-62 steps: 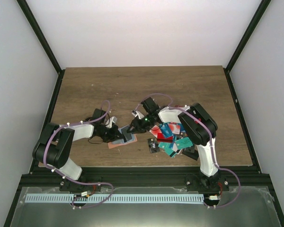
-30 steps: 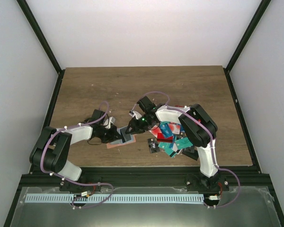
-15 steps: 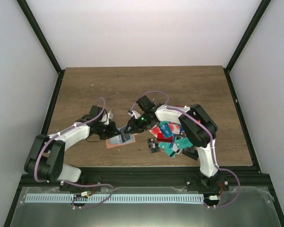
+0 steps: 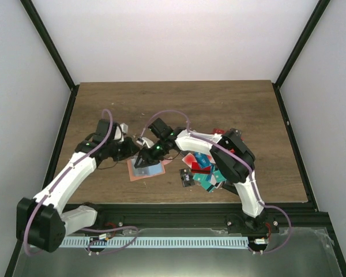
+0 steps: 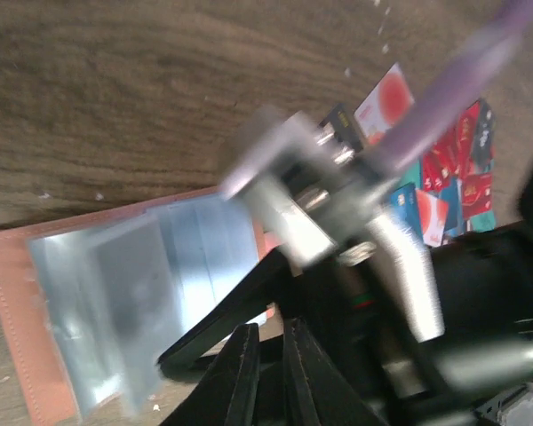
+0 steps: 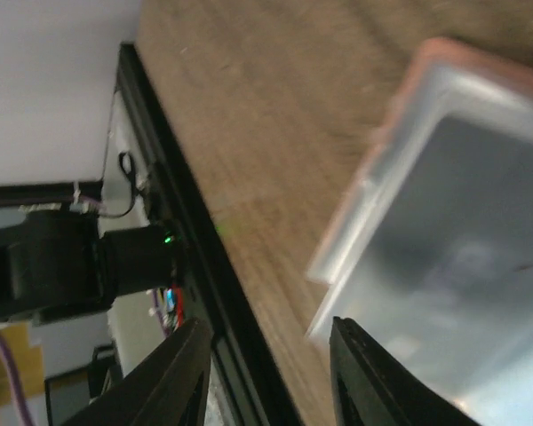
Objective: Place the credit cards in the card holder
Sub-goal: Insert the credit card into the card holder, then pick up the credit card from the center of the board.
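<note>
Brown wood-grain table [image 4: 219, 109] between plain white walls [image 4: 173, 40], edged by a black frame [image 4: 294, 52]. Near the front, left of centre, lying open and flat: salmon-brown card holder [image 4: 155, 171], clear bluish pockets [image 5: 133, 284] facing up. To its right, apart from it, a loose heap of cards [image 4: 206, 171] in red, teal, blue and black, overlapping one another. At the heap's near-left edge, a black card [image 4: 187, 178] with white marks.

Reaching in from the left, left gripper [image 4: 130, 151], just behind the holder's far-left corner. In its wrist view, fingers [image 5: 246, 373] all but closed, only a thin slit between, nothing seen in it.

Reaching across from the right, right gripper [image 4: 142, 162], pointing down at the holder's left half. Seen from its own wrist, parted to a middling width, nothing visible in the gap. One finger over the black frame, the other overlapping the edge of a clear pocket. Something dark and blurred inside that pocket; whether a card, cannot tell. Purple cable [image 4: 173, 113] looping above the right wrist.
</note>
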`<action>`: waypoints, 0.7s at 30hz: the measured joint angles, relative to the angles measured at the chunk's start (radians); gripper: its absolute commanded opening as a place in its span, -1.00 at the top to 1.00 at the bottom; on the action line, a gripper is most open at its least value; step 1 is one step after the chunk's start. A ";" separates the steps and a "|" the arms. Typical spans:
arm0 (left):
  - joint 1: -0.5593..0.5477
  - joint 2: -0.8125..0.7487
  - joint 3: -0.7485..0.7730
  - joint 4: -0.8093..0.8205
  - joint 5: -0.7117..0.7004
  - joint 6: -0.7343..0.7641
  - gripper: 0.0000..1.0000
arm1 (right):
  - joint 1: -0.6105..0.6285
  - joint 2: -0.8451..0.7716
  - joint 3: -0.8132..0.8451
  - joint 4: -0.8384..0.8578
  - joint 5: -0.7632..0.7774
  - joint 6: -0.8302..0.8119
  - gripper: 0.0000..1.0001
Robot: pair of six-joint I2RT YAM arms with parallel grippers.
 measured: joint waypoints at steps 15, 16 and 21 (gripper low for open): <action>-0.002 -0.137 0.030 -0.155 0.011 0.049 0.70 | -0.015 -0.214 -0.095 0.013 -0.015 -0.063 0.07; -0.013 -0.130 0.030 -0.153 0.021 0.053 0.70 | -0.029 -0.270 -0.129 0.011 0.028 -0.056 0.04; -0.121 -0.061 0.028 -0.090 0.040 0.039 0.70 | -0.120 -0.559 -0.368 -0.004 0.229 0.018 -0.03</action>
